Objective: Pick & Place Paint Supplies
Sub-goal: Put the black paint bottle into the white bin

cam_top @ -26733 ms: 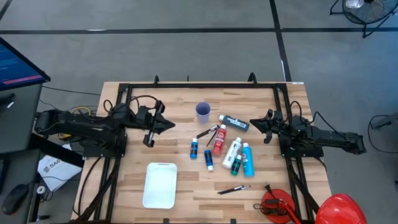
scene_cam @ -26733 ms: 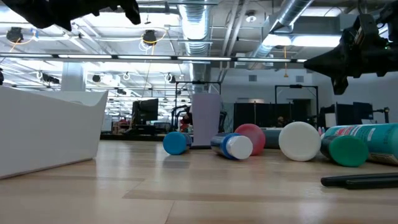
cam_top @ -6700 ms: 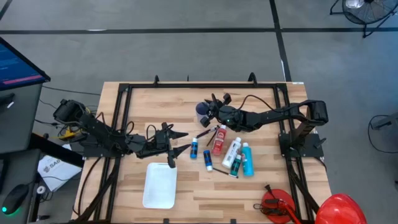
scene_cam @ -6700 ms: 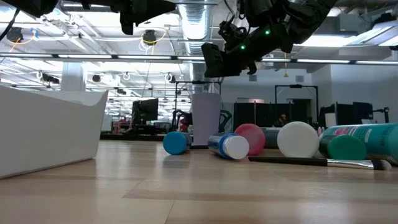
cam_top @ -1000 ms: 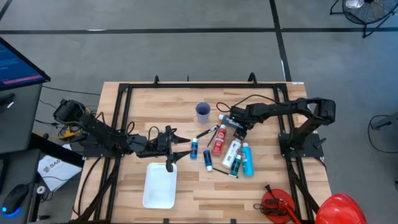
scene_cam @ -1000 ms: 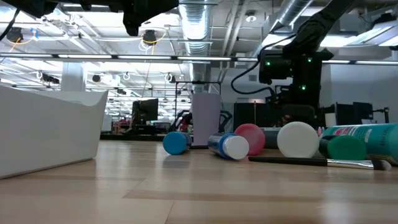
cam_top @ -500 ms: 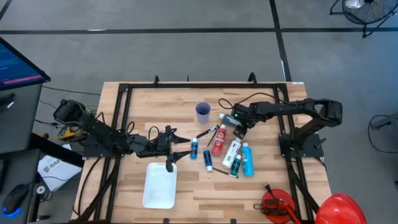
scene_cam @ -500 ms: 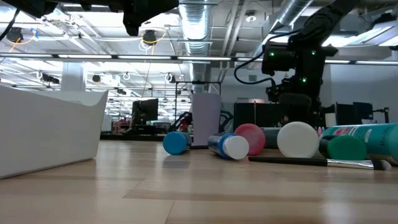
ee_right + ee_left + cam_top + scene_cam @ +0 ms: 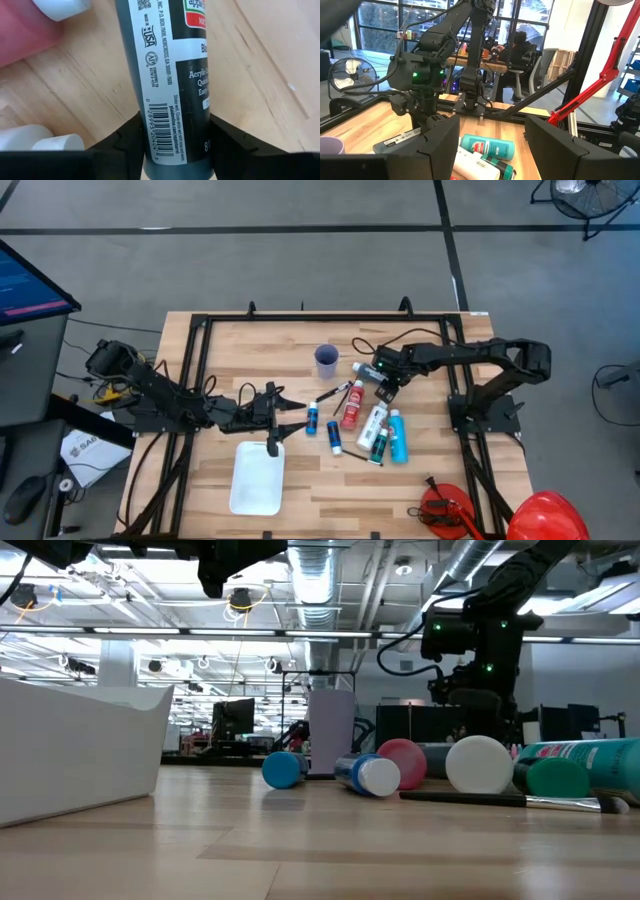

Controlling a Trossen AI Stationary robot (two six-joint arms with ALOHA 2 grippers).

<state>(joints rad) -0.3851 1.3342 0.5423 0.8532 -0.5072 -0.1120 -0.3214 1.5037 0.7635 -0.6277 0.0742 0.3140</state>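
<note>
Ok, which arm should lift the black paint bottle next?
Right. The right gripper is already down on the black bottle, fingers on both its sides. The left gripper hangs near the white tray, away from it.

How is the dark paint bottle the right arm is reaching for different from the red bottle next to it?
The dark bottle sits between the fingers of the right hand, while the red bottle lies free, touched by neither hand. The dark one has a black body with a white label; the red one is bright red. The dark one lies crosswise on the table; the red one points toward the table's back edge. Both lie on their sides on the wooden table.
</note>
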